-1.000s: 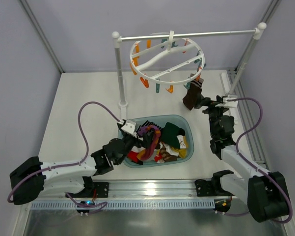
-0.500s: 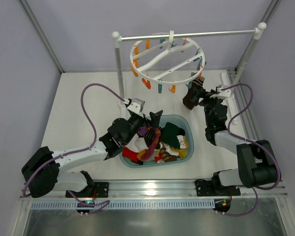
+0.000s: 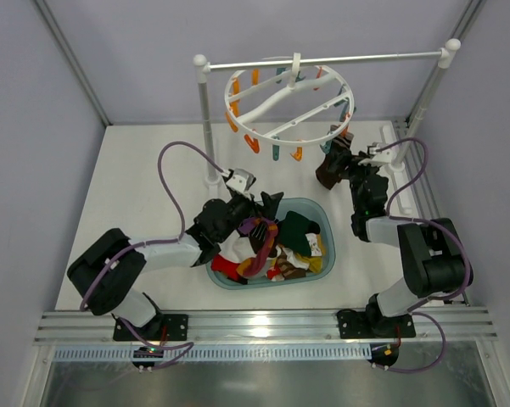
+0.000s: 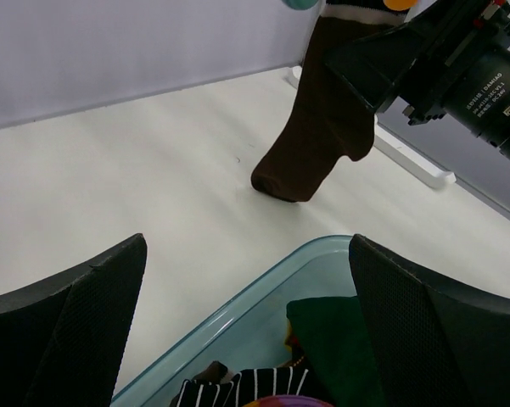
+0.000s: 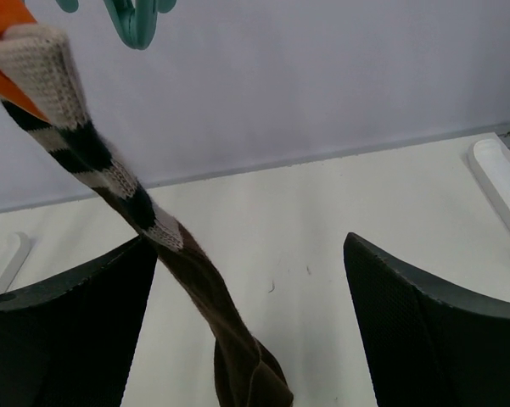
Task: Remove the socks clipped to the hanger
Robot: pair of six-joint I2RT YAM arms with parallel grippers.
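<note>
Socks (image 3: 267, 246) are heaped in the tub (image 3: 324, 219) in the overhead view, and one brown sock (image 3: 331, 166) is left clipped to the hanger (image 3: 288, 102) on the rail (image 3: 365, 58). Since a second ago, the right fingers (image 3: 346, 163) have been brought down beside it and the left fingers (image 3: 271, 200) raised over the tub.

At the left wrist, the fingers (image 4: 68, 326) are spread wide and empty, with the sock (image 4: 318, 127) hanging beyond the tub toward the desk (image 4: 136, 161).

At the right wrist, the sock (image 5: 178, 263) is framed between wide-open fingers (image 5: 68, 339), ungripped. Its cuff is pinned by an orange clip (image 5: 0, 34), which resists any pull.
</note>
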